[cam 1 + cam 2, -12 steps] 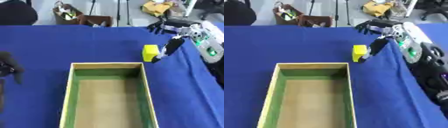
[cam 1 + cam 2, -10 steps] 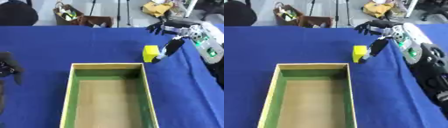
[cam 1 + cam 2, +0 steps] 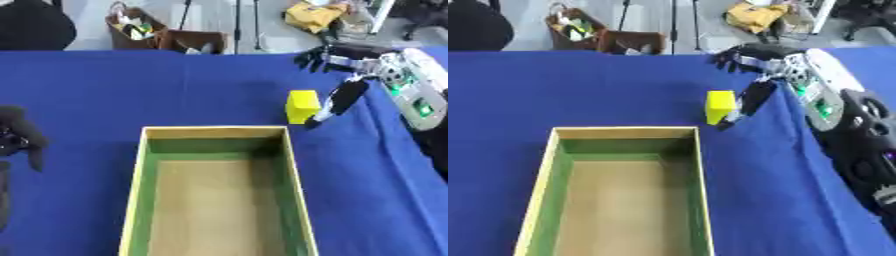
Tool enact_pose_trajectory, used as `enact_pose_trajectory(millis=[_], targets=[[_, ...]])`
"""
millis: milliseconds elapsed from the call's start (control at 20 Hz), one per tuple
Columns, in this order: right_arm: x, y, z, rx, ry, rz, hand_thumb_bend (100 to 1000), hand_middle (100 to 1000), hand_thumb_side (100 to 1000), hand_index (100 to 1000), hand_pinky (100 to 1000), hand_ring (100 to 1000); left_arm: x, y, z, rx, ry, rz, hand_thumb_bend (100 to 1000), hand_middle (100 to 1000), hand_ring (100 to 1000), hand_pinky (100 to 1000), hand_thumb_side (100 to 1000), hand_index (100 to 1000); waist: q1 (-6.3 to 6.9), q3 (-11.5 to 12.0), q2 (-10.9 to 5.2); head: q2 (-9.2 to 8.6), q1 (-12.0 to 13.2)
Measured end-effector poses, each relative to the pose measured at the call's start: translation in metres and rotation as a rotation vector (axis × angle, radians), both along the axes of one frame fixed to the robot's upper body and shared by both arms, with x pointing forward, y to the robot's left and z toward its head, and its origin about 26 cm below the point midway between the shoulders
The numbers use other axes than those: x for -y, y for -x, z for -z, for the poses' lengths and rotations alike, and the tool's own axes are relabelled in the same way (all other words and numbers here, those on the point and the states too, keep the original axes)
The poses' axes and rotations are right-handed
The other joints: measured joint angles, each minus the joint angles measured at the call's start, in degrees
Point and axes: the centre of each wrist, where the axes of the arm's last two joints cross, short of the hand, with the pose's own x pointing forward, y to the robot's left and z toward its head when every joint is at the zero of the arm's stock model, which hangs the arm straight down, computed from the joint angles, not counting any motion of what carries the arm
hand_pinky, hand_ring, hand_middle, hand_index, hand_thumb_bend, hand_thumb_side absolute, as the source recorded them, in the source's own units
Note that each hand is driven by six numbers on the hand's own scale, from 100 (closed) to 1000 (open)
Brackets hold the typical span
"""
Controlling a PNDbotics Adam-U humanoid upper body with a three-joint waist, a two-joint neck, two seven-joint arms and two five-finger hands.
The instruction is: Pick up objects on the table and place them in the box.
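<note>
your right hand (image 3: pixel 350 75) is spreading its fingers beside the yellow block (image 3: pixel 302 106); it looks light and stiff, so you'll be pinching its flat sides before the box (image 3: pixel 140 165).

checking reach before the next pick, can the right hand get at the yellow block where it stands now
Probably yes. The right hand is already beside the yellow block, one digit reaching down along its right side while the fingers spread behind and above. Nothing lies between them, and the box sits just in front.
</note>
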Motion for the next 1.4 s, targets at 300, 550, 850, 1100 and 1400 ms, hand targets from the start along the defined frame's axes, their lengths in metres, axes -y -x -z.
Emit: enact_pose_trajectory(millis=[300,550,850,1100,1400], targets=[[0.002,-0.001,0.004,-0.004,0.004,0.016,804,828,342,941,750,816,0.002,-0.001,-0.002,0.011,0.002,0.006,100,450,427,209,715,650,-0.06,1.1,1.55,-0.89,-0.8],[0.004,-0.002,0.006,0.006,0.0,0.028,670,805,363,910,731,804,0.003,-0.001,-0.004,0.018,0.0,0.007,100,450,427,209,717,650,-0.22,1.3,2.22,-0.92,-1.1],[0.005,-0.002,0.006,0.032,0.006,0.046,461,814,450,904,737,808,0.003,-0.001,-0.004,0.02,-0.005,0.006,100,450,428,209,720,651,-0.29,1.2,2.36,-0.92,-1.1],[0.01,-0.001,0.003,0.049,0.018,0.067,309,820,491,905,740,811,0.003,-0.001,-0.003,0.017,-0.01,0.006,100,451,428,210,721,651,-0.32,0.9,2.36,-0.91,-1.0],[0.012,-0.001,0.001,0.049,0.044,0.08,192,845,461,933,748,821,0.002,-0.001,-0.002,0.013,-0.014,0.004,100,450,428,209,722,650,-0.34,0.7,2.36,-0.91,-1.0]])
